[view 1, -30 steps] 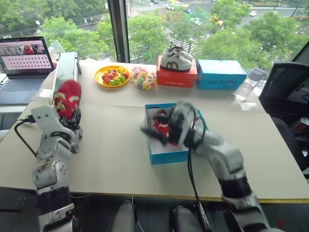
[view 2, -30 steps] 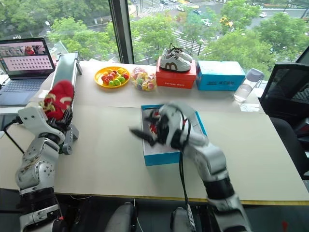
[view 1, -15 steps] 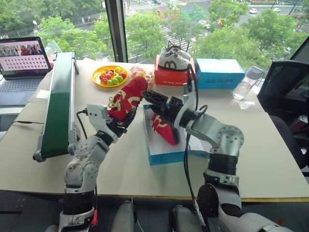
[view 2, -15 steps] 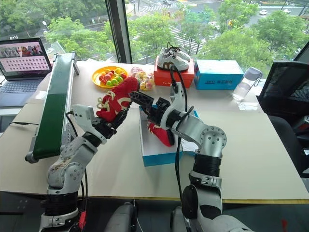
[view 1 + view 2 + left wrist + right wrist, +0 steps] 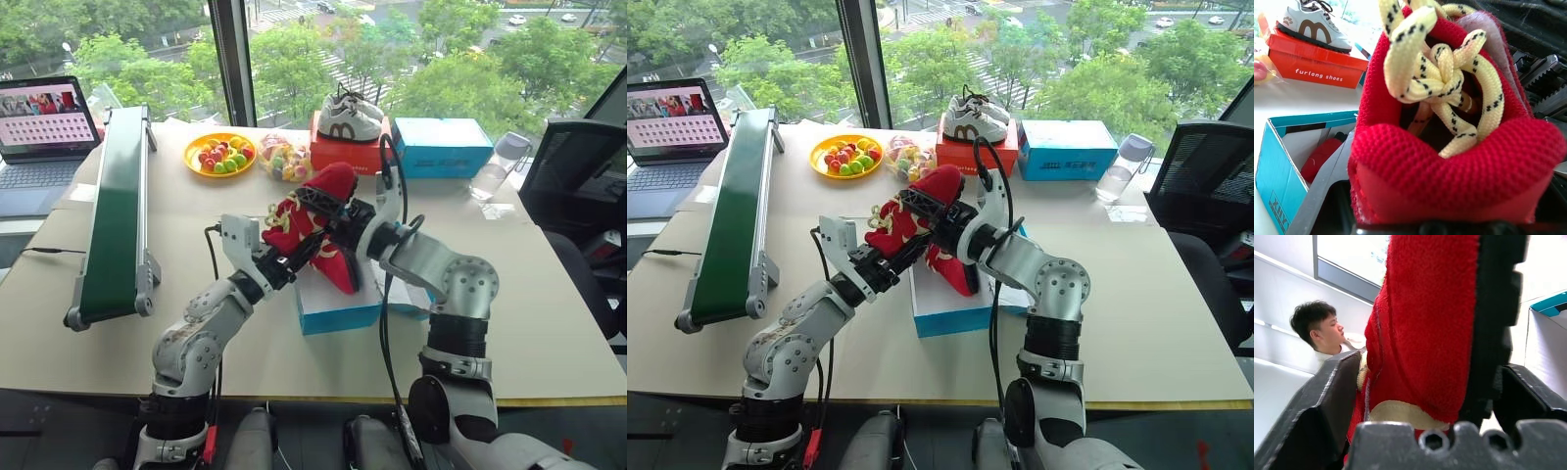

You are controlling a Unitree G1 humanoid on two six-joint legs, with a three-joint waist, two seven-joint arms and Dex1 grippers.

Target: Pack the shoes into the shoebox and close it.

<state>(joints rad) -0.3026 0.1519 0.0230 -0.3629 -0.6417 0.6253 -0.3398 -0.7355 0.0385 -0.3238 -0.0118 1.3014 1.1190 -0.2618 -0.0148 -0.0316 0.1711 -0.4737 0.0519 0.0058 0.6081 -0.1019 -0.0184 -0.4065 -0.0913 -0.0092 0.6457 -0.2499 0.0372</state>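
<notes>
Above the shoebox's (image 5: 338, 304) left rim, both grippers meet on a shoe (image 5: 306, 212).

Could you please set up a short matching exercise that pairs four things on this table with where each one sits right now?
Things:
1. red shoe
2. white-grey sneakers
3. yellow plate
4. second red shoe

Places:
A. on top of the red shoebox
B. inside the open blue shoebox
C. raised above the table between the left gripper and right gripper
D. at the table's far side, near the green conveyor

Pairs: 1-C, 2-A, 3-D, 4-B
</notes>
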